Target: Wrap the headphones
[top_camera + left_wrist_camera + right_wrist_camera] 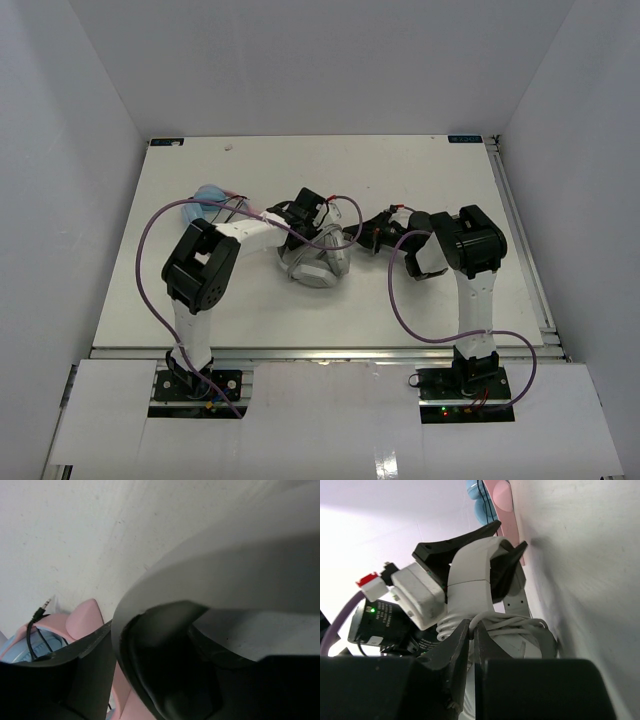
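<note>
The white-and-grey headphones (318,265) lie at mid-table, with the cable (520,625) coiled several times round the headband (470,575). My left gripper (300,215) straddles the headband (225,565) from the far side. Its jaws stand open, with a strip of pink showing between the left finger (75,670) and the band. My right gripper (472,627) comes in from the right (368,237) and is shut on a strand of the cable just beside the coils. The ear cups are on the near side, clear of my fingers.
A second, blue-and-pink pair of headphones with thin dark loops and a jack plug (42,611) lies just left of the headphones. White walls enclose the table (420,170) on three sides. Purple arm cables arch over both arms.
</note>
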`<state>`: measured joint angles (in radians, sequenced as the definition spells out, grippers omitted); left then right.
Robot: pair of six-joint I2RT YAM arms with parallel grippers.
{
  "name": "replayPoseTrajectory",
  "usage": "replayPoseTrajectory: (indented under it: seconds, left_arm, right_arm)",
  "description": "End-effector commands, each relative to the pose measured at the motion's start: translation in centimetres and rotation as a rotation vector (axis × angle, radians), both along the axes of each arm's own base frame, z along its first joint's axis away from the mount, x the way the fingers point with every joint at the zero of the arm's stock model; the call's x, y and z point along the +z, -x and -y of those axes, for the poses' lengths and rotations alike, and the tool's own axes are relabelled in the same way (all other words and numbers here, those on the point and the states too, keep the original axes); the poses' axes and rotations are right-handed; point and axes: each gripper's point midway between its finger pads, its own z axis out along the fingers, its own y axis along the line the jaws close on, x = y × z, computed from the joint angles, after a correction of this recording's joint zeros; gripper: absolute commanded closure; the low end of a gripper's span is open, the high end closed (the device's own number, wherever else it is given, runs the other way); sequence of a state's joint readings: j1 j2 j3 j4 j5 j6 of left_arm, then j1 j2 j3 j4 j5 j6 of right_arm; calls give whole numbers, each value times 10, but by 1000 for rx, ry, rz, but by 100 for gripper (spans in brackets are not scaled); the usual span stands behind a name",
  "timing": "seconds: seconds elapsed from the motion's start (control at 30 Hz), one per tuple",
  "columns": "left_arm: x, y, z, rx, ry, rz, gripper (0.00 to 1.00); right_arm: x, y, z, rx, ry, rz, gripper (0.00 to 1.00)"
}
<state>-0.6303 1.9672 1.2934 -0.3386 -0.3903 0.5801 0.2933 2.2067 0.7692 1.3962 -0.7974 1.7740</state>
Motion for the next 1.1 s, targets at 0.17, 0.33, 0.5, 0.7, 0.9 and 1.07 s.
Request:
replayPoseTrajectory:
  seconds: [0.17, 0.33, 0.5, 0.7, 0.9, 1.07]
  left_arm:
    - [-4, 12, -14, 8, -15, -43, 8]
    - [8, 8, -10, 19, 43, -19, 2]
    - [19, 7, -7, 18, 85, -7, 2]
    - [17, 8, -10, 25, 76, -11, 2]
    - [24, 7, -10, 23, 86, 3, 2]
    - [25, 6, -10, 27, 81, 10, 2]
  right_arm:
    - [55, -2, 20, -97, -155, 325, 89]
    - [49, -3, 23, -121, -153, 292, 81]
    - [47, -4, 26, -135, -148, 288, 71]
    - [53, -6, 34, -167, -146, 300, 62]
    - [66, -17, 51, -223, -162, 312, 56]
    - [72, -35, 58, -243, -184, 318, 52]
